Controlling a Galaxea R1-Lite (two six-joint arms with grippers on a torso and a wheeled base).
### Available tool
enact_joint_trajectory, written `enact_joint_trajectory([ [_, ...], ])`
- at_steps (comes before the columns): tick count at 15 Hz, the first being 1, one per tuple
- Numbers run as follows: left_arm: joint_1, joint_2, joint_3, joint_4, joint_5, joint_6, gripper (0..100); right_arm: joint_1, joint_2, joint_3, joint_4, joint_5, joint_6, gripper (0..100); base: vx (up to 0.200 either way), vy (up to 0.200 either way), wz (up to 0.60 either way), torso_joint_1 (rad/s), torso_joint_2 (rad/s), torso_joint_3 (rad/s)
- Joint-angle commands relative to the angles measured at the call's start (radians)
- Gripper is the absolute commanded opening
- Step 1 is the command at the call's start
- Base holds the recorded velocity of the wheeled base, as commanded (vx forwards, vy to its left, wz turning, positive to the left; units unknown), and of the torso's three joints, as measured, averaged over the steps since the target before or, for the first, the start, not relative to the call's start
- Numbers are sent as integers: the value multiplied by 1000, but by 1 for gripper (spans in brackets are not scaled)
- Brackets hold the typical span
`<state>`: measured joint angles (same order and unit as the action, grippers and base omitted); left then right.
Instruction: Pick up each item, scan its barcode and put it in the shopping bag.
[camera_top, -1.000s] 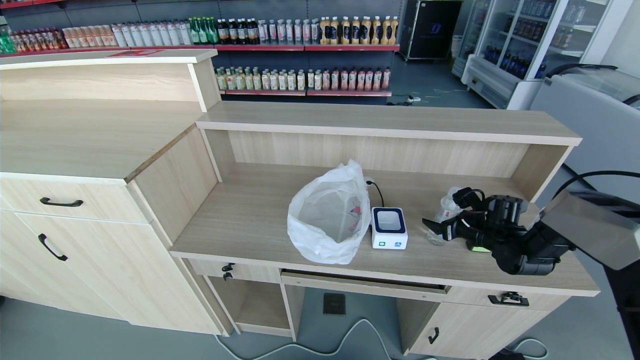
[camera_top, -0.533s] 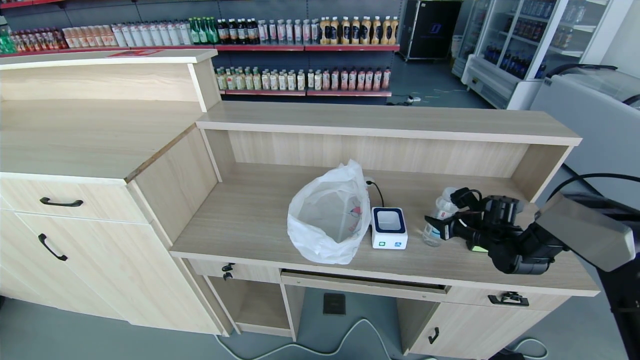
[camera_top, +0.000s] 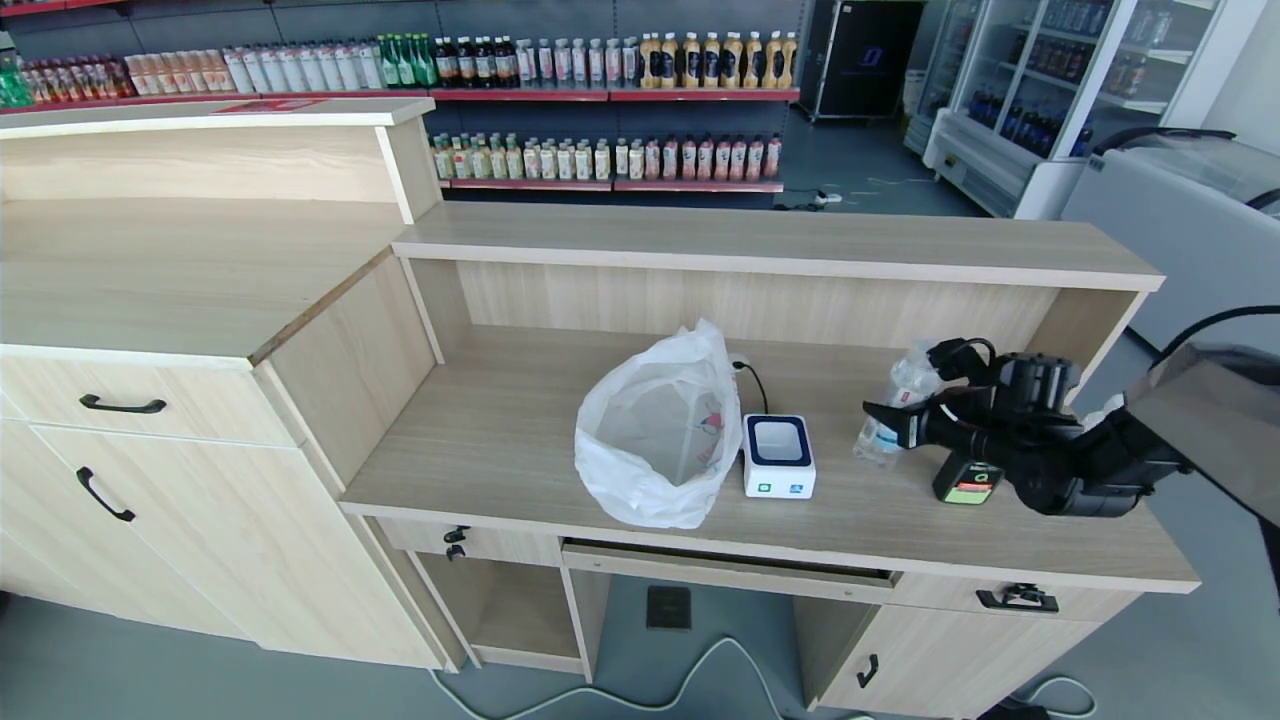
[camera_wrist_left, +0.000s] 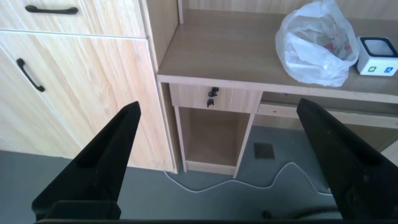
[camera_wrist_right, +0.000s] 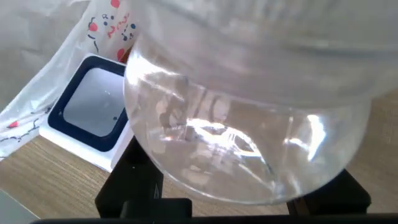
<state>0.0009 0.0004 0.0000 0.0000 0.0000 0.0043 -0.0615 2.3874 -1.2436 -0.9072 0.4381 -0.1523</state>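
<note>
My right gripper (camera_top: 908, 395) is shut on a clear plastic water bottle (camera_top: 880, 435) and holds it tilted, just above the counter, to the right of the white and blue barcode scanner (camera_top: 778, 455). Left of the scanner the white shopping bag (camera_top: 660, 430) stands open. In the right wrist view the bottle (camera_wrist_right: 249, 118) sits close between the black fingers (camera_wrist_right: 140, 190), with the scanner (camera_wrist_right: 93, 112) and the bag (camera_wrist_right: 43, 74) behind it. My left gripper (camera_wrist_left: 217, 168) is open, raised in front of the counter, with nothing between its fingers.
A small black item with a green label (camera_top: 968, 482) stands on the counter (camera_top: 500, 440) under my right arm. A raised ledge (camera_top: 770, 245) and side walls enclose the counter at the back. The scanner's cable (camera_top: 752, 380) runs behind the bag.
My right gripper has lifted the bottle off the counter and drawn it up and slightly back. The black item with the green label now shows under the arm.
</note>
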Motion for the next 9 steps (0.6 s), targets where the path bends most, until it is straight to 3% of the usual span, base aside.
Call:
enact_joint_trajectory([
  [1, 1, 0, 0, 0, 0, 0, 100, -44, -283, 62, 168, 77, 100, 0, 0, 0, 0, 0, 0, 0],
  [6, 1, 0, 0, 0, 0, 0, 100, -116, -522, 105, 301, 324, 280, 0, 0, 0, 0, 0, 0, 0],
  [7, 1, 0, 0, 0, 0, 0, 100, -139, -585, 104, 350, 459, 323, 0, 0, 0, 0, 0, 0, 0],
  [9, 1, 0, 0, 0, 0, 0, 100, -143, -654, 116, 406, 580, 346, 0, 0, 0, 0, 0, 0, 0],
])
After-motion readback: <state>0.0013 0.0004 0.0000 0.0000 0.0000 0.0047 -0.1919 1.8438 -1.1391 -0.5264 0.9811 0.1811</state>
